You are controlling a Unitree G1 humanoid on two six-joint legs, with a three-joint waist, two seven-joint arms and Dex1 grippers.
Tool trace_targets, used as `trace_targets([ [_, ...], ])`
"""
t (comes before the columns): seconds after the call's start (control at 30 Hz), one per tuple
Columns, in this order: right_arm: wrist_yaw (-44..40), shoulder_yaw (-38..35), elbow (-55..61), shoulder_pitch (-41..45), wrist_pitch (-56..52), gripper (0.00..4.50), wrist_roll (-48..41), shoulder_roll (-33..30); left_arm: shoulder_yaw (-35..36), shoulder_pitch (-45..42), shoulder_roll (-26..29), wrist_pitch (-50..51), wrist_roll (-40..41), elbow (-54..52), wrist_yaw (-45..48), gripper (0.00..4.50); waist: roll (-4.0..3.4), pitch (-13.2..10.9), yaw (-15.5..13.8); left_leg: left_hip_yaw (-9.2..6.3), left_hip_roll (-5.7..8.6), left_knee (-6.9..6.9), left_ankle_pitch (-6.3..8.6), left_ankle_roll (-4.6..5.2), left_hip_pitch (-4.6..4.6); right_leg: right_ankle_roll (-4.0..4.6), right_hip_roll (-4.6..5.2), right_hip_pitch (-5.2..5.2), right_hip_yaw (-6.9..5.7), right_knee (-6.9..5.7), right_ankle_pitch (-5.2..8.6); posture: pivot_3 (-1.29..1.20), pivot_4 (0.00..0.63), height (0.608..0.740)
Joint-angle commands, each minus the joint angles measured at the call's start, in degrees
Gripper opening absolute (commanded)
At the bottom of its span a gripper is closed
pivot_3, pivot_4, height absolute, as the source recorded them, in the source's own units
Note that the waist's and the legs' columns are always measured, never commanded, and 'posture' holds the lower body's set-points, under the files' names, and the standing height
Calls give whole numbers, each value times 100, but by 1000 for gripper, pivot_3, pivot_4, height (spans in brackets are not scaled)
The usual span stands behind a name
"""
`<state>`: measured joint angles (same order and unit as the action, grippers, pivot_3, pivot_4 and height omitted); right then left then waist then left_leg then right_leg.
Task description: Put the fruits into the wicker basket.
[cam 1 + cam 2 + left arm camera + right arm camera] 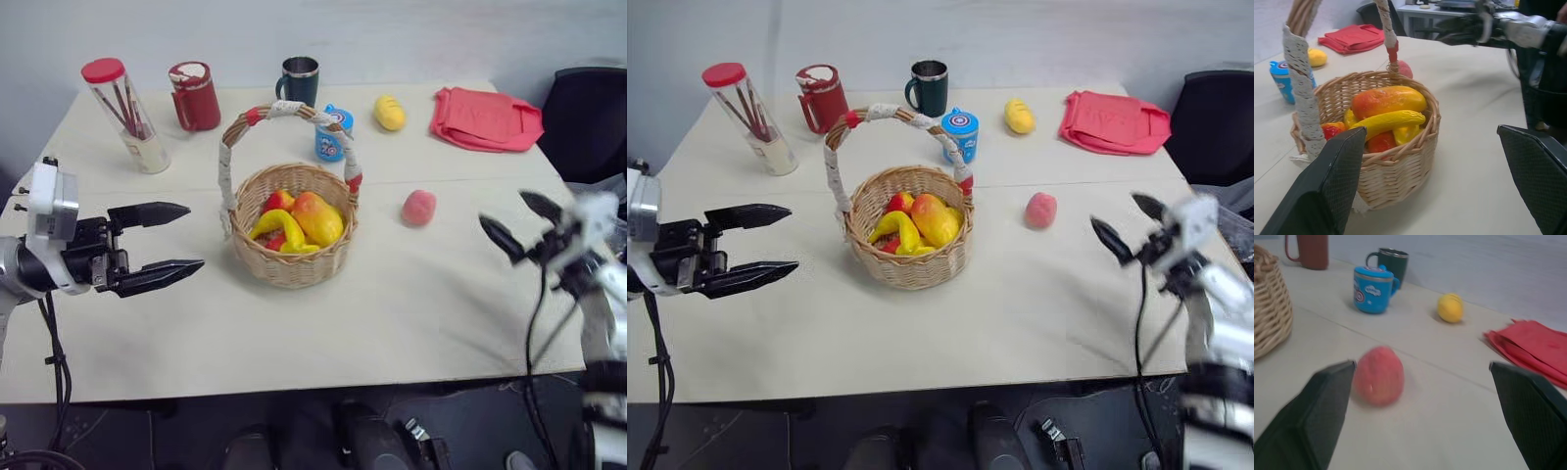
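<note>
Mango point(318, 217) and banana point(276, 225) in wicker basket point(291, 259), peach point(418, 208) on table point(411, 304) beside it, left pincer point(162, 245) spread empty, right pincer point(519, 223) spread near peach

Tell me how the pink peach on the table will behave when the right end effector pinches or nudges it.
The pink peach looks round, so a nudge would probably roll it across the flat table. Its curved sides may slip from an off-centre pinch. It looks small and toy-like, likely light. The right end effector stands open, apparently wide enough for it.
</note>
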<state>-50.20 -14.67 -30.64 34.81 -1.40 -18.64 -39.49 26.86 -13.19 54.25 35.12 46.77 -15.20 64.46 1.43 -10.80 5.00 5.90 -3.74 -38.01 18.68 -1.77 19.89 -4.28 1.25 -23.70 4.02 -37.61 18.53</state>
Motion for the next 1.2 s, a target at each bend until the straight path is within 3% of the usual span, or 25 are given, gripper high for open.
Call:
trace_targets([
  [0.03, 115, 523, -1236, 1258, -670, 4500, 481, 134, -139, -47, -72, -43, 31, -207, -103, 4486, -1, -1, -13, -6, 0, -1, -1, -2, 21, 1, 0, -17, -3, 0, 1, 0, 150, 740],
  [0.17, 178, 984, -2590, 2429, -881, 4500, 990, 380, -226, -48, -220, -104, 90, -442, -263, 4486, 0, -1, -9, -1, 1, -12, -5, -4, 103, 1, 8, -99, -1, -12, 1, 0, 150, 740],
  [0.37, 291, 1272, -3660, 2929, -766, 4500, 1477, 506, -97, 65, -312, -40, 221, -700, -473, 4486, 0, -1, 3, -7, 6, -18, -2, 2, 141, -3, 21, -119, -16, -14, -1, 0, 150, 740],
  [0.47, -144, 1239, -3841, 3032, -917, 3937, 1429, 513, -18, 196, -297, 1, 266, -796, -527, 4500, 0, 0, 17, -4, 6, -30, -3, 2, 130, -5, 19, -111, -11, -9, -3, 0, 150, 740],
  [0.63, -717, 860, -3692, 3083, -1036, 2293, 1129, 292, 13, 325, -343, -23, 266, -822, -599, 4500, 0, -1, 16, -17, 5, -61, -11, 0, 120, -9, 13, -95, -19, -32, -6, 0, 150, 740],
  [0.7, -1089, 888, -3507, 3004, -1206, 1984, 1137, 138, 10, 385, -359, -45, 250, -814, -605, 4500, 0, -1, -2, -20, 7, -67, -11, 1, 122, -11, 15, -93, -20, -35, -7, 0, 150, 740],
  [0.83, -2373, 905, -2088, 2551, -2112, 1984, 661, -218, 11, 464, -384, -100, 222, -760, -630, 4500, 0, -1, -17, -30, 7, -66, -7, 6, 134, -12, 19, -94, -30, -24, -7, 0, 150, 740],
  [0.9, -2963, 942, -220, 1935, -3164, 1984, -63, -410, 24, 491, -383, -131, 196, -691, -623, 4500, -1, -1, -26, -36, 6, -61, -5, 6, 137, -12, 19, -94, -35, -22, -7, 0, 150, 740],
  [0.97, -3011, 875, 1582, 1410, -4287, 1984, -902, -458, 51, 547, -393, -159, 160, -615, -605, 4500, -4, -2, -19, -41, 3, -59, -5, 5, 138, -12, 18, -96, -40, -23, -7, 0, 150, 740],
  [1.1, -1788, 742, 3643, 1127, -5945, 1984, -1921, 95, 96, 665, -464, -221, 99, -488, -639, 4500, -6, -4, 44, -45, -4, -52, -11, -5, 127, -11, 13, -95, -40, -39, -7, 0, 150, 740],
  [1.2, -140, 660, 4229, 1364, -6370, 1984, -2020, 1329, 148, 755, -551, -281, 79, -422, -736, 4500, 6, 3, 42, -61, -3, -50, -8, 4, 123, -2, 14, -89, -52, -41, -9, 0, 150, 740],
])
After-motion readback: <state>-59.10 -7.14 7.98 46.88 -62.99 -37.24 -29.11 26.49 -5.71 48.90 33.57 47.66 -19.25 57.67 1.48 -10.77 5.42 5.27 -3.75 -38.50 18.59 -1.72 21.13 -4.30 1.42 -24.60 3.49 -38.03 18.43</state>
